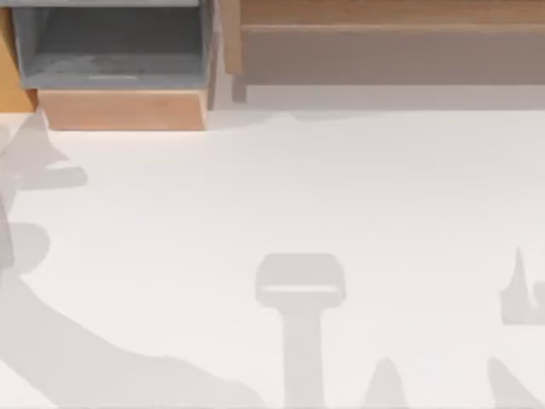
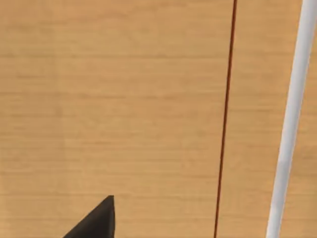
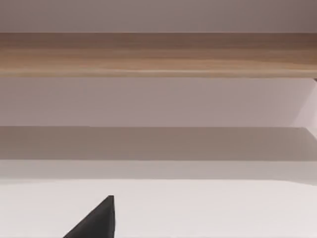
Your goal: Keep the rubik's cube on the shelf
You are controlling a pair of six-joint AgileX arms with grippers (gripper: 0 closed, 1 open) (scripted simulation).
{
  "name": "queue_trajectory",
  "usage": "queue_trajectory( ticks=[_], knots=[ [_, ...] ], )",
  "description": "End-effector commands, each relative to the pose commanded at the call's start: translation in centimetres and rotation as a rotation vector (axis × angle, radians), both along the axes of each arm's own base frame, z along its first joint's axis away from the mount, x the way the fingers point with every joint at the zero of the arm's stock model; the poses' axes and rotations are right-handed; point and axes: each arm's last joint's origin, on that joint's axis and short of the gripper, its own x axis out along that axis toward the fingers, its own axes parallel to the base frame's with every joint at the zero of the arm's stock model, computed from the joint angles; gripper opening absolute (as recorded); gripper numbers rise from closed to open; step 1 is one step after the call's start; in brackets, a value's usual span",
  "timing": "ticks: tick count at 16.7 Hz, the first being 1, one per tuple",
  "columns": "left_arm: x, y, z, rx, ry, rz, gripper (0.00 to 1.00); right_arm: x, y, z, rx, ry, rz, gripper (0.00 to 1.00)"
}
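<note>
White table [image 1: 341, 213], light-brown wooden shelf [image 1: 392, 13] at back, grey-brown front panel

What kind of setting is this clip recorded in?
Most likely a rendered tabletop workspace with storage furniture: a plain white table, a long wooden shelf with a grey-brown front at the back right, and a grey-lined box compartment at the back left.

Shelf [image 1: 392, 13] cut off top/right.

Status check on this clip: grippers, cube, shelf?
Left gripper fingertip faces a wood panel. Right gripper fingertip faces the shelf. White table carries arm shadows.
</note>
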Motion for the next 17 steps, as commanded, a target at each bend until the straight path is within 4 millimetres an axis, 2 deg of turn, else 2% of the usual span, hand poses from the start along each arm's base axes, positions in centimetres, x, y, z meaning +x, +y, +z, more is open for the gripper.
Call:
queue_trajectory(
  ticks=[6,12,16,17],
  knots=[
    [0.1,-0.2,0.0,-0.001,0.003,-0.003,1.0,0.0,0.0,0.0,0.0,0.0,0.0,1.0],
    [2.3,0.0,0.0,0.001,0.0,0.0,1.0,0.0,0.0,0.0,0.0,0.0,0.0,1.0],
    [2.5,0.0,0.0,0.001,0.0,0.0,1.0,0.0,0.0,0.0,0.0,0.0,0.0,1.0],
    [2.5,0.0,0.0,0.001,0.0,0.0,0.92,0.0,0.0,0.0,0.0,0.0,0.0,1.0]
  ],
)
